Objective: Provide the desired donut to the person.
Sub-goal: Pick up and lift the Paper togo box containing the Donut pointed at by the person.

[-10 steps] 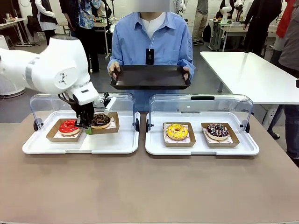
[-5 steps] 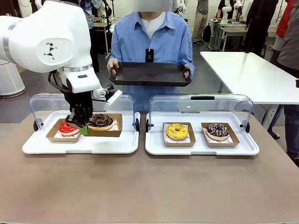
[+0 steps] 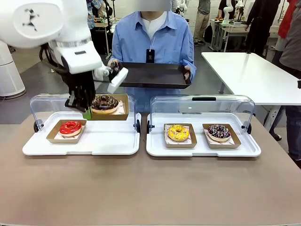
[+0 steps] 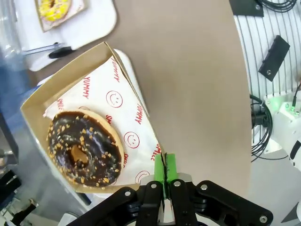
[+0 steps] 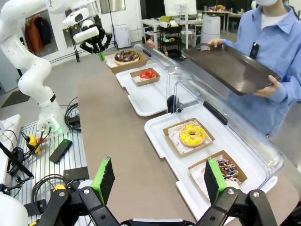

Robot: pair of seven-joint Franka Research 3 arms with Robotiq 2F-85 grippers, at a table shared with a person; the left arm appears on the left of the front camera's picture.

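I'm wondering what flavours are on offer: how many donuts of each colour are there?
Red glazed ring donut: 1
Yellow iced ring donut: 1
Dark chocolate ring donuts: 2 (nut-topped one, sprinkled one)
Total: 4

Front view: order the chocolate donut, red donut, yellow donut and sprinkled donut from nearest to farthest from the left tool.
1. Chocolate donut, in the box the left tool grips.
2. Red donut, left tray.
3. Yellow donut, right tray, inner side.
4. Sprinkled donut, right tray, outer side.
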